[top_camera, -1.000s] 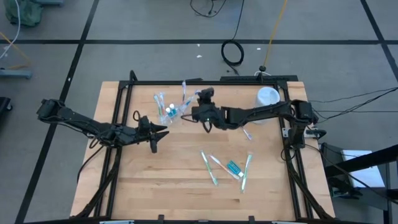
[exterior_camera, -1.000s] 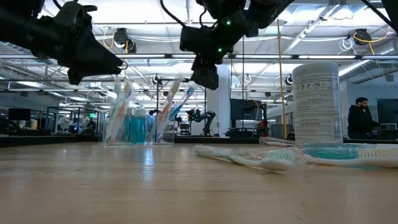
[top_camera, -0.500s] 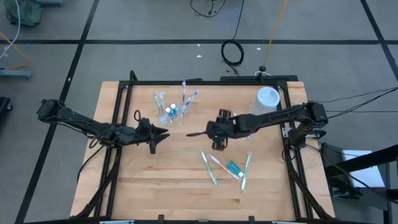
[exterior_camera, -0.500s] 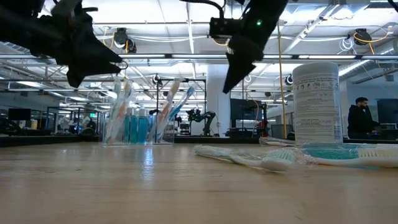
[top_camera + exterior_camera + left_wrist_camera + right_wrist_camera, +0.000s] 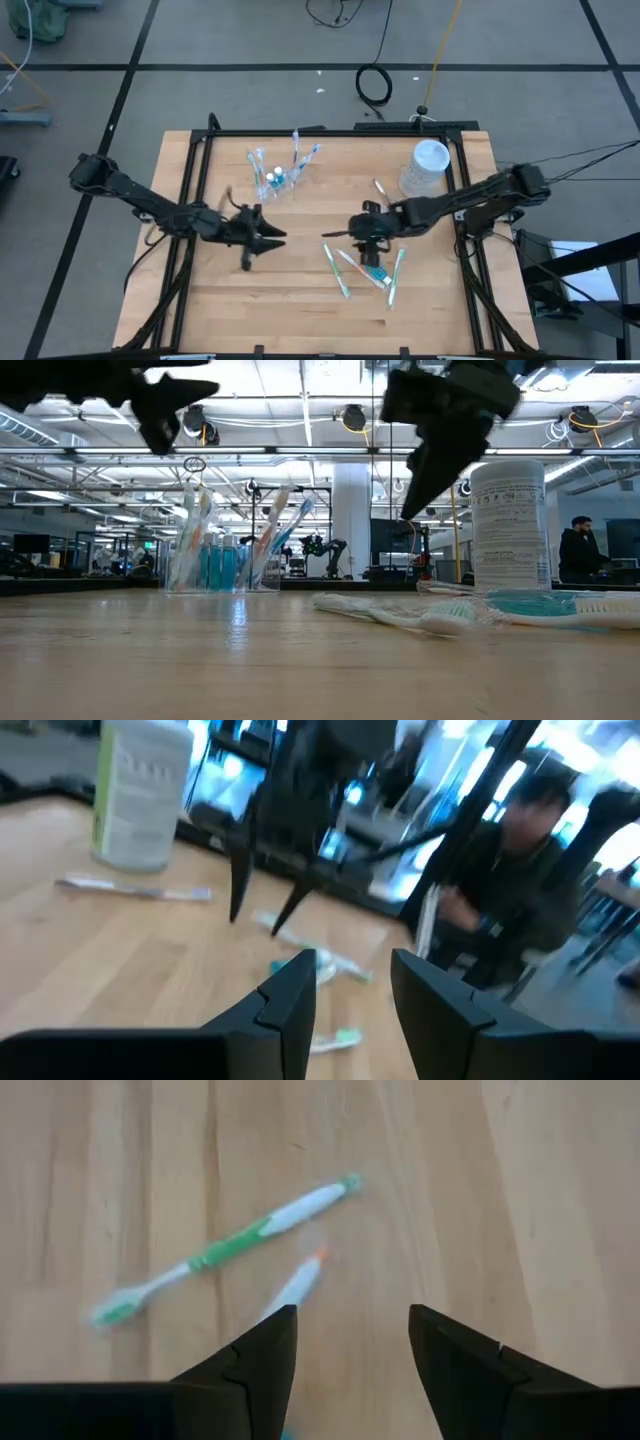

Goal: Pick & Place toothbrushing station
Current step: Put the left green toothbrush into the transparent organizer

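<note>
Right gripper (image 5: pixel 372 238) hung over the loose pile of toothbrushes (image 5: pixel 340 265) near the table's front middle, fingers partly open, nothing held. In its wrist view a green-handled toothbrush (image 5: pixel 225 1250) and an orange-tipped one (image 5: pixel 295 1285) lay flat on the wood just ahead of the fingers.

Left gripper (image 5: pixel 268 238) hovered left of centre, fingers partly apart, empty.

The clear cup (image 5: pixel 277 180) stood toward the back, left of centre, already bristling with brushes and blue tubes. One more tube (image 5: pixel 376 268) lay among the loose brushes; a lone brush (image 5: pixel 383 190) lay near the white container (image 5: pixel 426 165).

Handling, as judged: brushes light, stiff, slick plastic, lying flat on the boards, so little to get under. Best taken across the handle's middle, fingers square to its length. The tube looked softer and could squash or skid. The cup looked light and tippable; insert gently.

Room: open wood between pile and cup. Container and the black frame rail (image 5: pixel 465 235) sat to the right; the left arm stood near the route to the cup.
</note>
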Robot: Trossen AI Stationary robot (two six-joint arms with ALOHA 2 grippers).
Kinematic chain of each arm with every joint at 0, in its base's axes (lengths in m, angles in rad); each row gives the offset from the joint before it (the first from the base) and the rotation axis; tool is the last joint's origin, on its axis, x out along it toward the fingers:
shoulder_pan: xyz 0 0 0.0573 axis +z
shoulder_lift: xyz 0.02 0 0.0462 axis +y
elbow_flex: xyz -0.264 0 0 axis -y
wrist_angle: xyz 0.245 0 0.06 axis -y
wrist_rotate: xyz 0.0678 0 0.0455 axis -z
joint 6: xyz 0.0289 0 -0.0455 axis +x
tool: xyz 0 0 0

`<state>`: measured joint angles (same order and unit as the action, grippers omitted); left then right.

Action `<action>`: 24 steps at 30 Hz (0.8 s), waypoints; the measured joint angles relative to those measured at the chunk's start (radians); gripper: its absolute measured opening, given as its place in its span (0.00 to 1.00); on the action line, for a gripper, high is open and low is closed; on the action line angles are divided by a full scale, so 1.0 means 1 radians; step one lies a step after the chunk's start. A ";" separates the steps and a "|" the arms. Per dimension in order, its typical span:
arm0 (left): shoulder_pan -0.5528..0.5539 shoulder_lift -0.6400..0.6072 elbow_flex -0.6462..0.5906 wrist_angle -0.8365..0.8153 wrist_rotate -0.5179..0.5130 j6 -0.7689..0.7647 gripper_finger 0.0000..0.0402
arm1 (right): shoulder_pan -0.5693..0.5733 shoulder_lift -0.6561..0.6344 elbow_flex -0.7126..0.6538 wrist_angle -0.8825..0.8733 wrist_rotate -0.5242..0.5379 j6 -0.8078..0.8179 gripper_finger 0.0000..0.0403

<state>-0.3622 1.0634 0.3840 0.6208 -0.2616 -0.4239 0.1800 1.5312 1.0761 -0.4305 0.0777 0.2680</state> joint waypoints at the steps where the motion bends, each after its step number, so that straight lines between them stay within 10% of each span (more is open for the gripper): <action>1: 0.002 0.034 0.048 -0.060 0.000 0.001 0.34 | 0.000 -0.036 -0.045 0.060 -0.004 -0.034 0.46; 7: 0.021 0.263 0.371 -0.509 0.081 0.163 0.34 | -0.059 -0.290 -0.299 0.481 -0.004 -0.163 0.46; 12: 0.035 0.469 0.582 -0.553 0.151 0.315 0.34 | -0.096 -0.417 -0.492 0.836 -0.044 -0.214 0.46; 24: 0.013 0.933 1.010 -0.852 0.183 0.606 0.47 | -0.093 -0.415 -0.766 1.227 -0.129 -0.131 0.46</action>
<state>-0.3493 1.9968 1.3943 -0.2309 -0.0782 0.1825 0.0868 1.1164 0.3099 0.7968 -0.0514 0.1372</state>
